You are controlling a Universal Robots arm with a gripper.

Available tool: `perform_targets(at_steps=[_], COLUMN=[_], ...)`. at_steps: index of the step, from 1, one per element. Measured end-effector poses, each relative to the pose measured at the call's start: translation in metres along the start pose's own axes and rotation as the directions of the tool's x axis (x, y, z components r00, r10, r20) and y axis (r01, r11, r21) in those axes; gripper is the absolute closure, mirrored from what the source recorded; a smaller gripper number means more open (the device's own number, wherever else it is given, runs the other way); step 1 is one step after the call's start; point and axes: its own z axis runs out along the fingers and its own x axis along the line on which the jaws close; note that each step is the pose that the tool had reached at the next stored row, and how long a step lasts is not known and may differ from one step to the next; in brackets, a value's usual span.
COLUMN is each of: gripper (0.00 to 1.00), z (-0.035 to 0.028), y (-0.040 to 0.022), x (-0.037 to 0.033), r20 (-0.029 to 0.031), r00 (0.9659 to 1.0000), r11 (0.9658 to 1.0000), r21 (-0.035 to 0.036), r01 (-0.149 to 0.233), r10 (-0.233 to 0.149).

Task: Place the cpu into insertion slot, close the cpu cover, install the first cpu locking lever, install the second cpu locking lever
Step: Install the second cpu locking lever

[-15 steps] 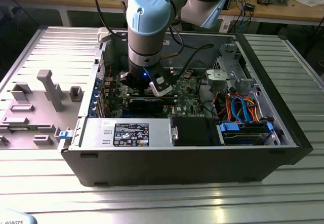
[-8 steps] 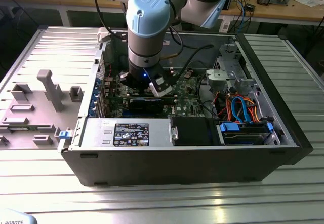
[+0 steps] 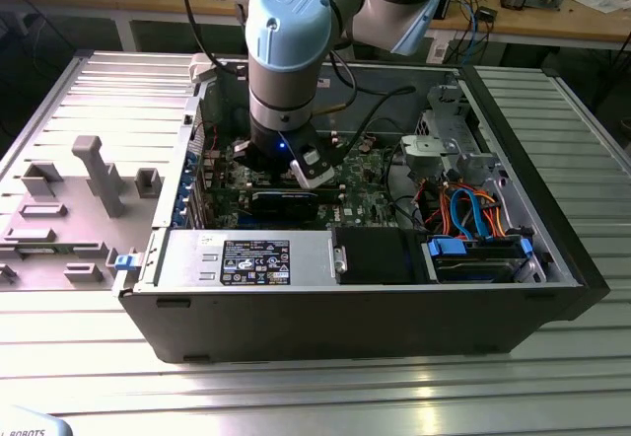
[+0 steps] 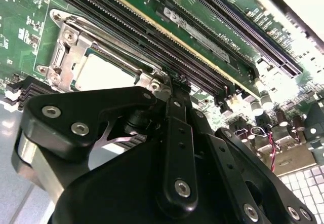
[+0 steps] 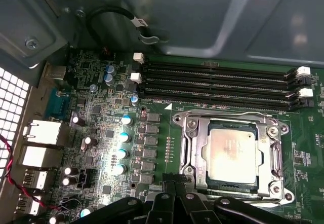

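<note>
1. Chip first: the cpu [image 5: 232, 153] sits flat in the insertion slot [image 5: 276, 155], dull silver top showing through the window. The second wrist view has it too [image 4: 104, 72], seated square as far as I can see.
2. Over it lies the cpu cover [image 5: 195, 148], a thin shiny frame, down on the socket and hugging the chip's edges. So placing looks done and the cover looks closed, I'd say.
3. A thin wire lever [image 5: 238, 114] runs along the socket's side nearest the memory slots [image 5: 217, 84]. Whether it's hooked under its catch, I honestly can't tell.
4. Handling guess: the chip is light, stiff and slick on top, fragile underneath, so edges only. The cover is thin sheet metal, springy, and best pushed on its frame. The levers are skinny spring wire, easy to slip off, so take them at the bent end.
5. The gripper [image 4: 174, 89] hangs just beside the socket's corner, black fingers [image 4: 178, 133] drawn together into one narrow tip with nothing between them. It's close to the frame, but contact I can't confirm.
6. Wider out, in the exterior view the arm [image 3: 286, 51] reaches down into the open computer case [image 3: 355, 308], which sits on a ribbed metal table [image 3: 325, 397], with a grey fixture tray [image 3: 69, 209] at the exterior view's left.
</note>
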Motion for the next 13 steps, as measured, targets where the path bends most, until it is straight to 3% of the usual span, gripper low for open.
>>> perform_targets(at_steps=[4,9,13], gripper=[0.89,0.89,0.89], z=[-0.0062,-0.0195,-0.0195], y=[0.0017,0.0056,0.0057], x=[0.0002,0.0005,0.0005], r20=[-0.0003,-0.0004,-0.0002], r00=[1.0,1.0,1.0], r11=[1.0,1.0,1.0], r21=[0.0004,0.0006,0.0002], r01=[0.0,0.0,0.0], r10=[0.0,0.0,0.0])
